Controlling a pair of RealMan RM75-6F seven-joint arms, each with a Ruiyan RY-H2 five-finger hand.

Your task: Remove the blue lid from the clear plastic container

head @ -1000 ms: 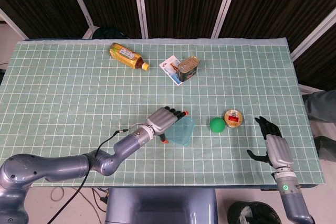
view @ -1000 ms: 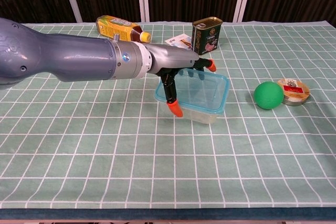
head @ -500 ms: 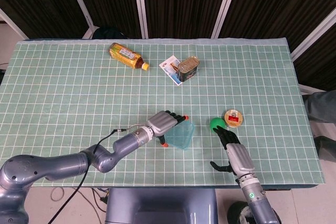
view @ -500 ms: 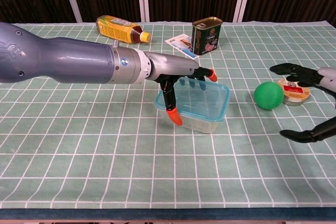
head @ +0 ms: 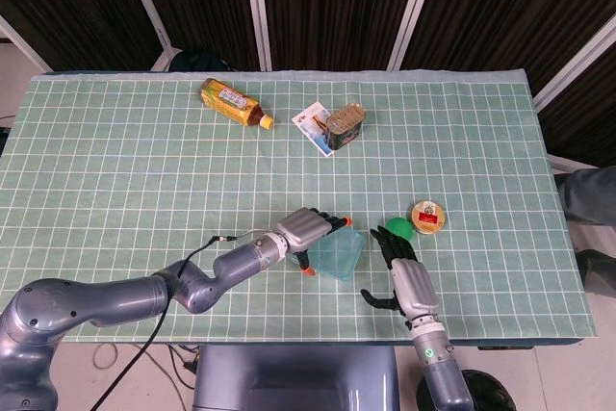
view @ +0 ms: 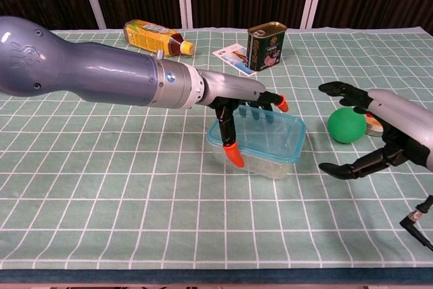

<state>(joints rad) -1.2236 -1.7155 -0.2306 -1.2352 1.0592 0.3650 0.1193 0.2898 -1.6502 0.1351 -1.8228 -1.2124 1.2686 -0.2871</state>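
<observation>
The clear plastic container [head: 343,259] [view: 270,161] stands near the table's front middle with its blue lid [head: 339,247] [view: 267,133] on top. My left hand [head: 310,228] [view: 238,103] grips it from the left: fingers reach over the lid's far edge and the thumb presses the near side. My right hand [head: 398,274] [view: 382,133] hovers just to the right of the container. It is open, with its fingers spread and nothing in it, and it stays apart from the box.
A green ball [head: 398,228] [view: 346,125] and a small round tin [head: 427,216] lie right of the container, close behind my right hand. At the back lie a tea bottle [head: 231,103] [view: 157,36], a green can [head: 344,126] [view: 266,46] and a card [head: 312,122].
My right hand has come in from the table's right edge to just beside the container. My left hand has shifted the container a little to the right.
</observation>
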